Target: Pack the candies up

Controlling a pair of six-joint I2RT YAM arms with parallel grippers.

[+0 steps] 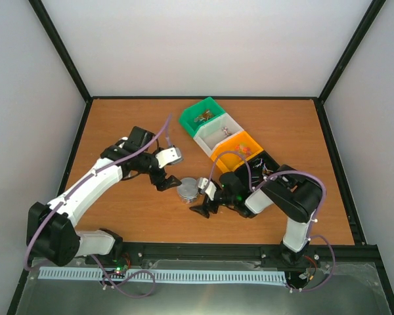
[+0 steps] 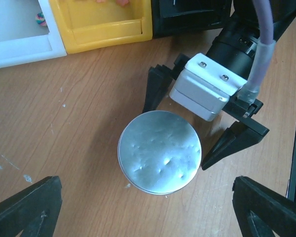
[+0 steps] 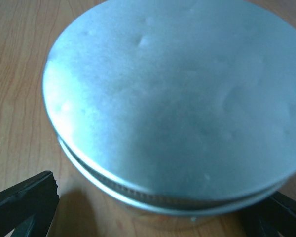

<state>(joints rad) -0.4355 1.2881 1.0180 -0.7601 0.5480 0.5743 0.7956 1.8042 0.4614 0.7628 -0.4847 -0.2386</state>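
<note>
A small clear round jar with a dented silver lid stands shut on the wooden table. My right gripper is open, its black fingers straddling the jar from the near right; the lid fills the right wrist view. My left gripper is open and empty, hovering just left of the jar, with its fingertips at the bottom corners of the left wrist view. Tiny wrapped candies lie in the green bin, the white bin and the orange bin.
Green, white, orange and black bins stand in a diagonal row at the back right. The right arm reaches over the black bin. The enclosure's walls frame the table.
</note>
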